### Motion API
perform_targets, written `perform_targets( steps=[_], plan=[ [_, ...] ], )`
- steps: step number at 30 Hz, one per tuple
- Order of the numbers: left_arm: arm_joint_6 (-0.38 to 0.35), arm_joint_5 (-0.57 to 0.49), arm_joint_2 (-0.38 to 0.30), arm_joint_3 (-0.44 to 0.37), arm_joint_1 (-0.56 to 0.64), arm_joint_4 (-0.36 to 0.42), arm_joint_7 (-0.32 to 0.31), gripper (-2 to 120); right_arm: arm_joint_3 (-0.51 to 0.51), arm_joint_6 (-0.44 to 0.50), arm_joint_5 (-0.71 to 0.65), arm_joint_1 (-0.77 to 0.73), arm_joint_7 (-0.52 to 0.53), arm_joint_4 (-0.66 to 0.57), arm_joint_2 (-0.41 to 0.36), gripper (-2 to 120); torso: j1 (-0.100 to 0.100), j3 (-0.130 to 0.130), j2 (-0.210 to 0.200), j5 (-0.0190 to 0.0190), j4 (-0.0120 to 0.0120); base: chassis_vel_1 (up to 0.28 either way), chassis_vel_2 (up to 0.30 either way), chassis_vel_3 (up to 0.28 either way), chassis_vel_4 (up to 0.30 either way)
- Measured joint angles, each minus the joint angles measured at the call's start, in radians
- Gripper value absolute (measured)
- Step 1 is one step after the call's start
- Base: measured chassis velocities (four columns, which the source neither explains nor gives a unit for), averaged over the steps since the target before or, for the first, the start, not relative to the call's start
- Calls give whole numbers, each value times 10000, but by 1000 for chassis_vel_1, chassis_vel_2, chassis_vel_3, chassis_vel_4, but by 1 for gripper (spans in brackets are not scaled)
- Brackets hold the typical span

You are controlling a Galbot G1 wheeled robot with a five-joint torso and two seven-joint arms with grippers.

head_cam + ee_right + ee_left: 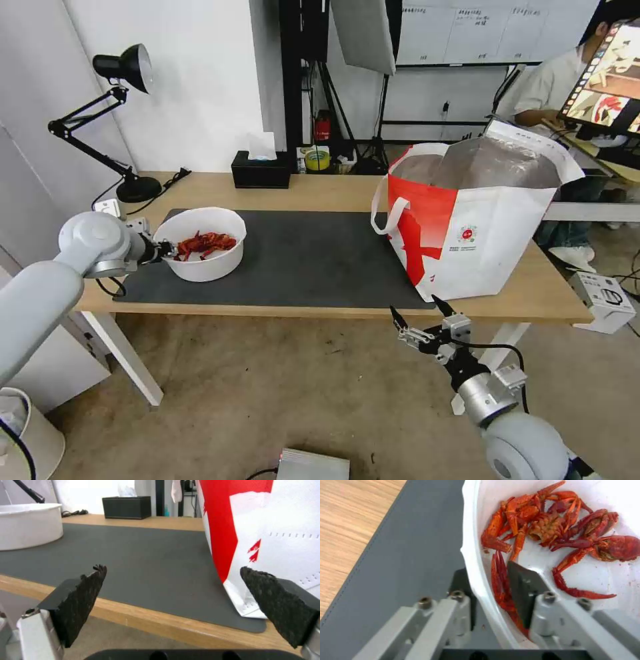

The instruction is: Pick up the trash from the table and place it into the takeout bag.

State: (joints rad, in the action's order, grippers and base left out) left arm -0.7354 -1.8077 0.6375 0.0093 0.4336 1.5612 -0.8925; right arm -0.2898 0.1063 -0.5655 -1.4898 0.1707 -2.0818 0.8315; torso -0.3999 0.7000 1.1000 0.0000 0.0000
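A white round bowl (203, 265) of red crayfish scraps (553, 522) stands on the left of the table's dark mat (313, 253). My left gripper (167, 251) straddles the bowl's near rim (470, 530): one finger is outside the wall and one inside beside a claw, closing on the wall. The takeout bag (480, 233) stands open on the table's right, its foil lining showing. My right gripper (417, 307) hovers open just off the table's front edge (166, 622), close to the bag's (283, 530) lower corner, nothing between its pads.
A black tissue box (261, 170) sits at the table's back edge, and a tape roll is behind the table. A black desk lamp (137, 189) stands at the back left corner. A silver box (313, 465) lies on the floor in front.
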Motion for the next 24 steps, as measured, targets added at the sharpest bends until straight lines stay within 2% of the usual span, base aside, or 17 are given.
perform_targets(
  steps=[1, 2, 4, 7, 16, 21, 24],
  plan=[
    [0, 44, 30, 1, 0, -15, -17, 19, 0, 0, 0, 0, 0, 0, 0, 100, 0, 0, 0, 0, 1, 0, 0, 0, 0],
    [0, 44, 30, 1, 0, -15, -17, 19, 0, 0, 0, 0, 0, 0, 0, 100, 0, 0, 0, 0, 1, 0, 0, 0, 0],
    [1, 130, 126, 8, -24, -41, -72, 7, 0, 0, 0, 0, 0, 0, 0, 100, 0, 0, 0, 0, 0, 0, 0, 0, 0],
    [2, 148, 163, 18, -74, -32, -97, 0, 0, 0, 0, 0, 0, 0, 0, 100, 0, 0, 0, 0, 0, 0, 0, 0, 0],
    [2, 21, 194, 132, -626, 358, -217, 0, 0, 0, 0, 0, 0, 0, 0, 100, 0, 0, 0, 0, 1, 0, 0, 0, 0],
    [6, -648, 143, 747, -1603, 1069, -376, 0, 0, 0, 0, 0, 0, 0, 0, 100, 0, 0, 0, 2, 0, 0, 0, 0, 0],
    [132, -1221, 342, 1272, -2524, 1435, -708, 0, 0, 0, -1, 0, 0, 0, 0, 100, 0, 0, 0, 0, 2, 0, 0, 0, 0]
  ],
)
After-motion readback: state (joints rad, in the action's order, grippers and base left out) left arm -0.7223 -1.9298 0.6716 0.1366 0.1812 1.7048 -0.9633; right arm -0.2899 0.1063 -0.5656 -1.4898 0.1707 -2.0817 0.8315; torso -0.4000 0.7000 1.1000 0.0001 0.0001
